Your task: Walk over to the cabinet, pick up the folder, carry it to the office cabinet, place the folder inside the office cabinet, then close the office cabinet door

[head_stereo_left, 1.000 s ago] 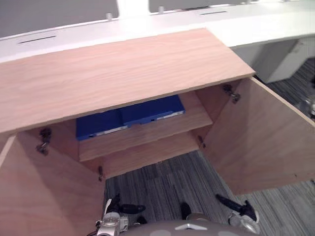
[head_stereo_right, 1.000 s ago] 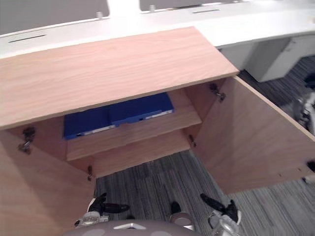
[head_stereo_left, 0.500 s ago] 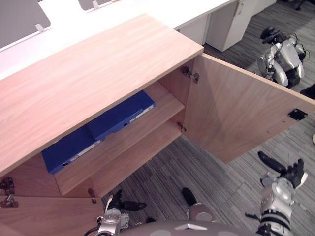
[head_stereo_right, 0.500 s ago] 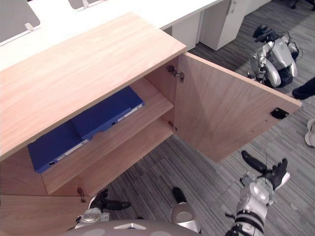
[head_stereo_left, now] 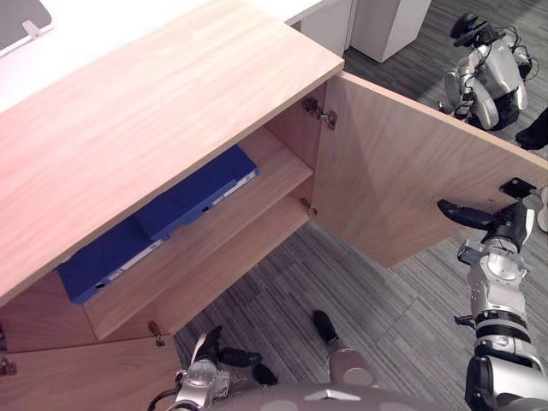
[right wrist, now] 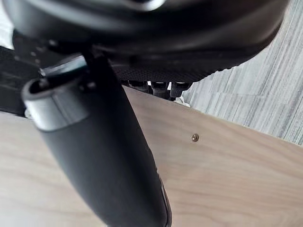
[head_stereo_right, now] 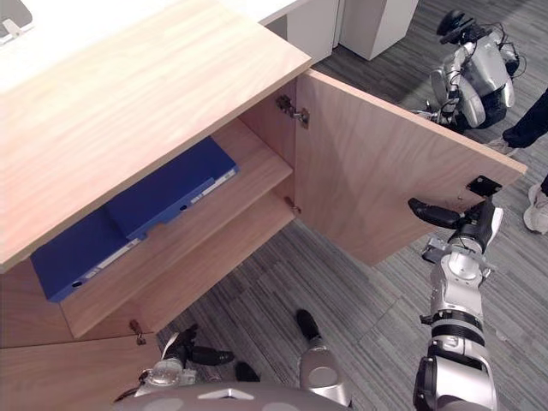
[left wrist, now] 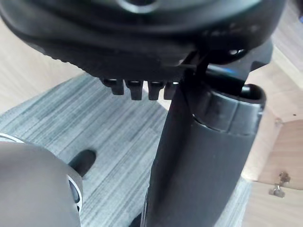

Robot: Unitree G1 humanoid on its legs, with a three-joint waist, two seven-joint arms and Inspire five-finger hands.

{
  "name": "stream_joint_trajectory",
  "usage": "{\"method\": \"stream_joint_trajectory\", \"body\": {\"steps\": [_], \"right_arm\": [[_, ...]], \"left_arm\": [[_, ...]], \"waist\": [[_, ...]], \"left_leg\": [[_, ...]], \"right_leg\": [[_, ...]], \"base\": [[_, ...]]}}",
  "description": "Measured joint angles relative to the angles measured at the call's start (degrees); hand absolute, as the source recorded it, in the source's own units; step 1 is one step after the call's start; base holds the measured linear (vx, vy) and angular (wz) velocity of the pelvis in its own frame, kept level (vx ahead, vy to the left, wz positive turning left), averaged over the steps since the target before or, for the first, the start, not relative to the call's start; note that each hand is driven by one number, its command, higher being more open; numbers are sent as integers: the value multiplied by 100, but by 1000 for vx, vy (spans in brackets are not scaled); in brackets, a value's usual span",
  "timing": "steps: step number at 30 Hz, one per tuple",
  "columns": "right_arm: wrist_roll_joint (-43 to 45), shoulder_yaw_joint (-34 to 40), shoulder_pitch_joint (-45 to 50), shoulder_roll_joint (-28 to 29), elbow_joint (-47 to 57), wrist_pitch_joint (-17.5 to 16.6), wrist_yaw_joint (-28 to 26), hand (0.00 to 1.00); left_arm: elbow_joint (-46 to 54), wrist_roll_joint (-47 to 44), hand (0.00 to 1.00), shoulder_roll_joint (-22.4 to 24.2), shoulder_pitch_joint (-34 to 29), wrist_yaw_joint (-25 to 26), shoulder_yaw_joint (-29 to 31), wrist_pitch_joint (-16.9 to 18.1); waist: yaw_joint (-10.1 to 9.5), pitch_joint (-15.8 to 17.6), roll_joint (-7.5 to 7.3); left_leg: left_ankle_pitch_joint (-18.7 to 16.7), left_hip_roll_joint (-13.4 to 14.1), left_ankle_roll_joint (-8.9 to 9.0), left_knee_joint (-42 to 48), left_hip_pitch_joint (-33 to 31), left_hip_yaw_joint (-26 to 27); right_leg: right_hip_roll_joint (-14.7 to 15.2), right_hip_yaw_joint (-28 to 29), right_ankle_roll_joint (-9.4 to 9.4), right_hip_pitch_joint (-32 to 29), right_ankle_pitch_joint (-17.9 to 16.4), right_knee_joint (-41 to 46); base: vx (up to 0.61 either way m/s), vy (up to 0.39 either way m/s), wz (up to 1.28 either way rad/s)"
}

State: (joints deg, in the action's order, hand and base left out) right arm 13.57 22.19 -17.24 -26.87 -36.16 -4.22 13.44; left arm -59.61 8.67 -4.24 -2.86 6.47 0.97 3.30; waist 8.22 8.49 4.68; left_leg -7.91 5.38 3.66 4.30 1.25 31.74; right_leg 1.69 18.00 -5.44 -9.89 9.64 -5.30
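Two blue folders lie flat side by side on the upper shelf inside the wooden office cabinet. Both cabinet doors stand open. My right hand is raised, open, at the free edge of the right door, just below its dark latch plate. In the right wrist view the thumb reaches along the door's wooden face, very close; I cannot tell whether it touches. My left hand hangs low and open over the carpet, in front of the left door.
Another robot stands on the grey carpet beyond the right door, with a person's leg and shoe beside it. A white desk and a white pedestal lie behind the cabinet.
The camera has swung to the right. My right hand has risen from low by my side up to the right door's free edge. The left hand stays low.
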Motion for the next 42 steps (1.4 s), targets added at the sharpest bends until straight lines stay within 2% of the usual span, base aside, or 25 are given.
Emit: {"method": "stream_joint_trajectory", "body": {"steps": [2, 9, 11, 13, 17, 20, 25, 32, 38, 42], "right_arm": [[0, -87, 0, -75, -21, -4, 3, 100], [-3, -79, 209, -18, 196, -2, 96, 100], [-11, -78, 478, 98, 528, -2, 98, 100], [-48, -61, 879, 421, 1037, -1, 101, 100], [-252, -144, 1604, 976, 1943, -1, 83, 100], [-366, -450, 2403, 1479, 2713, 0, 25, 100], [-701, -1312, 3920, 2158, 3771, 3, -559, 100], [-722, -2352, 4901, 2390, 4269, 0, -1334, 100], [-674, -3092, 4891, 2270, 4268, 107, -1833, 100], [-672, -3524, 4110, 2257, 3723, 163, -1808, 100]], "left_arm": [[-1, 0, 100, 21, -6, -20, -60, -2], [-11, 95, 100, 21, -27, -18, -67, -5], [-29, 101, 100, 17, -42, -14, -61, -17], [-33, 111, 100, 16, -60, -10, -54, -23], [-35, 255, 100, 17, -31, -11, -53, -32], [-38, 342, 100, 16, -10, -11, -53, -47], [-178, 562, 100, -1, 42, -16, -58, -143], [-311, 766, 100, -154, 126, -44, -214, -174], [-312, 781, 100, -270, 340, -75, -250, -233], [-313, 784, 100, -261, 383, -82, -379, -260]], "waist": [[24, 5, 51], [51, -1, 61], [59, -5, 66], [134, -6, 57], [161, -28, 18], [184, -58, -73], [209, -234, -390], [212, -297, -533], [122, -240, -649], [-73, -246, -785]], "left_leg": [[5, -34, -7, 3, -31, -87], [72, -115, -44, -1, -56, -283], [99, -112, -38, -21, -55, -324], [132, -86, -34, -53, -18, -410], [165, -58, -11, -103, 37, -409], [180, -20, 10, -113, 131, -408], [195, 32, 49, -105, 199, -402], [195, 47, 53, -91, 197, -413], [211, 65, 50, -21, 181, -646], [282, 57, 44, -40, 168, -869]], "right_leg": [[47, -65, 0, 1, 0, 1], [148, -240, -11, 25, 7, -19], [148, -285, -10, 32, 7, -23], [127, -381, -8, 93, 7, -24], [81, -379, 14, 122, 27, -21], [37, -374, 22, 212, 32, -22], [1, -401, 95, 262, -33, -48], [-12, -441, 134, 273, 24, -22], [23, -670, 150, 404, 10, -14], [79, -884, 177, 481, -26, 22]], "base": [[-9, 5, 15], [-40, 3, 14], [-23, -15, 10], [-1, -33, 14], [1, -19, -1], [-4, -7, -2], [-22, -15, -2], [9, 2, 0], [-11, -5, 19], [-34, 0, 28]]}}
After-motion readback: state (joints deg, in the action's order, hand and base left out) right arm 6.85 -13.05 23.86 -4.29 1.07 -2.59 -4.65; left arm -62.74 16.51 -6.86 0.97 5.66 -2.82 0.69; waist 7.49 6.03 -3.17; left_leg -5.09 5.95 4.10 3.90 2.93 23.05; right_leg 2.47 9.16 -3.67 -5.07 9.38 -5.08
